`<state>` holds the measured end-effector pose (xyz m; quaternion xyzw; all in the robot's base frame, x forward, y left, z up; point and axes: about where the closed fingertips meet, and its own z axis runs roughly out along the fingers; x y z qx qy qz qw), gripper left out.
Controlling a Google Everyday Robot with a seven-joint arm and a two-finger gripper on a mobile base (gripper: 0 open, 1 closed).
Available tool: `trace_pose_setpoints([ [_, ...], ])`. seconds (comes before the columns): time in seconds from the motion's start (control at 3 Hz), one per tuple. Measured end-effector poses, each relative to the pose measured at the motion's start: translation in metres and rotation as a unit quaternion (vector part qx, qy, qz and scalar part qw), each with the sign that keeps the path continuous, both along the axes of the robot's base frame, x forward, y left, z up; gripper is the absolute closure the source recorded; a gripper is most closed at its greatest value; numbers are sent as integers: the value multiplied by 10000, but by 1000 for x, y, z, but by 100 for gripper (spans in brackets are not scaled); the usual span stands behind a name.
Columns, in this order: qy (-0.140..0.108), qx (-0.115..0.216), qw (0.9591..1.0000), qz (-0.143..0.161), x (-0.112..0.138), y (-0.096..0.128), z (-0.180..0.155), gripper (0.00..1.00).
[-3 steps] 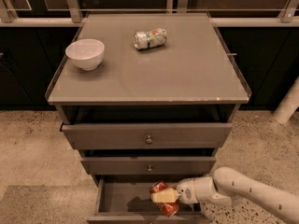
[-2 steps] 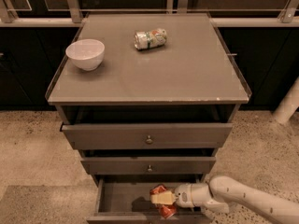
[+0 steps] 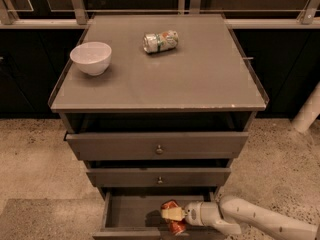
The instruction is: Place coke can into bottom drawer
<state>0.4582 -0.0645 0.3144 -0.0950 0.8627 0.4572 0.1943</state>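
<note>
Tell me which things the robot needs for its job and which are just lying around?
Needed: coke can, held by the gripper at the open bottom drawer.
Just lying around: white bowl and green-and-white can, both on the cabinet top.

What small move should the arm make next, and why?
Probably lower the can further, then let go. It grips the coke can inside the open bottom drawer, apparently still above its floor, so releasing lower down should set the can gently in the drawer.

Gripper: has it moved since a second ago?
Yes, slightly. The gripper, shut on the coke can, has sunk lower inside the bottom drawer, nearer its front panel.
</note>
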Motion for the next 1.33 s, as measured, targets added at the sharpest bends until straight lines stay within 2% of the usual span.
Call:
trace_pose_setpoints([
  [0.33, -20, -136, 9999, -86, 15, 1, -19, 100],
  [0.67, -33, -310, 9990, -306, 45, 4, -53, 100],
  [1.0, 59, -482, 9973, -558, 64, 4, -84, 100],
  [1.33, 213, -718, 9939, -807, 72, -1, -112, 100],
])
